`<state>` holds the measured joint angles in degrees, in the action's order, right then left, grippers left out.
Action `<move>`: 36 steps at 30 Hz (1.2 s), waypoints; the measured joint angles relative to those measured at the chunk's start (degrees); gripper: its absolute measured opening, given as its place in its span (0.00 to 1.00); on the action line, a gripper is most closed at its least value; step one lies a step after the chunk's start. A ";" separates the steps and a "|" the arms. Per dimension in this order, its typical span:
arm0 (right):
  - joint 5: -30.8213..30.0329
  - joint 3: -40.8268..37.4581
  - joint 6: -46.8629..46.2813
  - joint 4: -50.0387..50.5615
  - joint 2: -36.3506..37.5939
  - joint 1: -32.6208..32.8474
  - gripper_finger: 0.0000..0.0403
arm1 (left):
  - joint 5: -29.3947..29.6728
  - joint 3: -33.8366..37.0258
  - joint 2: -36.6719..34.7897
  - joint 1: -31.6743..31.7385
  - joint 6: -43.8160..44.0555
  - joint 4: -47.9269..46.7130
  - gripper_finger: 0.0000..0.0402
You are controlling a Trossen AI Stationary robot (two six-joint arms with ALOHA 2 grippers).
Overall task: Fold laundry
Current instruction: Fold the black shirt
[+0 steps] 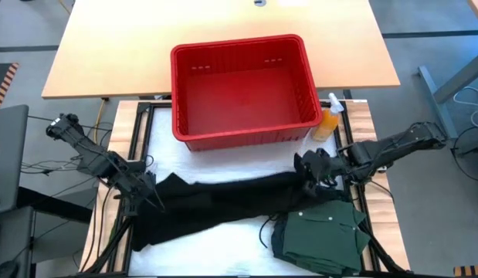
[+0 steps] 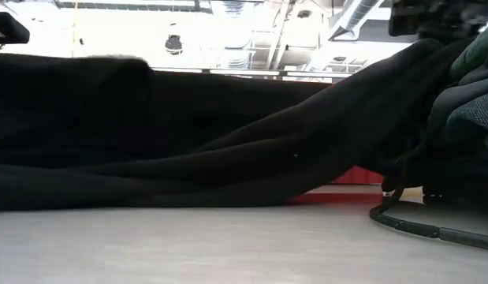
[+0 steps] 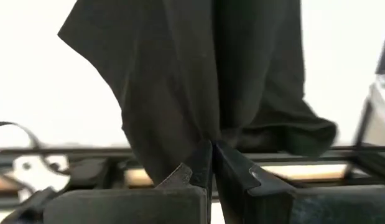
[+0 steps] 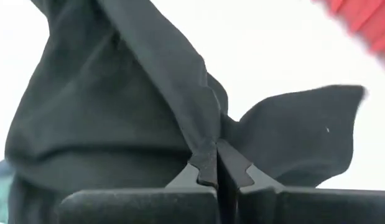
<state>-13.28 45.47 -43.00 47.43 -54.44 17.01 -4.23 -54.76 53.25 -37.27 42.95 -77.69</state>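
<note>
At least three garments, one basket, one bottle, two arms.

Black garment [image 1: 223, 202]: stretched between the two grippers, long axis running from left gripper [image 1: 150, 193] to right gripper [image 1: 314, 176], one end pinched in each. Seen in the low view as a dark band [image 2: 188, 150] spanning the table, rising toward one side.

Left gripper [image 3: 212, 152]: fingers pressed together on a bunched fold of black cloth [image 3: 198, 74], which fans out ahead of the tips.

Right gripper [image 4: 216, 155]: fingers likewise clamped on a gathered edge of the black cloth [image 4: 130, 106].

Green shirt [image 1: 320, 232]: folded, with pale buttons showing, just beside and nearer the table's front than the right gripper, touching the black garment's end.

Red basket [image 1: 245, 89]: beyond the stretched garment, between the two grippers and farther back. Orange bottle [image 1: 329, 117]: upright, touching the basket's side, just beyond the right gripper.

White table cover [image 1: 239, 228] under the cloth, framed by dark rails; wooden tabletop [image 1: 107, 46] behind the basket. Grey floor at the sides; bright ceiling with ducts [image 2: 346, 24] beyond the table.
</note>
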 joint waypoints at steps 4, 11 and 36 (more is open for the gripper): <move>-0.39 0.00 -4.36 3.16 -1.56 4.37 0.03 | -0.03 0.00 0.00 -3.06 2.44 4.03 0.00; -13.46 0.00 -9.57 5.67 -4.78 4.70 0.03 | 5.22 0.88 0.03 -3.85 2.14 4.90 0.00; -30.55 0.00 -26.06 8.75 -8.43 -12.18 0.03 | 25.49 6.21 0.14 7.54 2.18 -7.80 0.00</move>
<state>-43.82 45.47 -69.06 56.18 -62.87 4.84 21.26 -48.56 53.39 -29.73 45.13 -85.48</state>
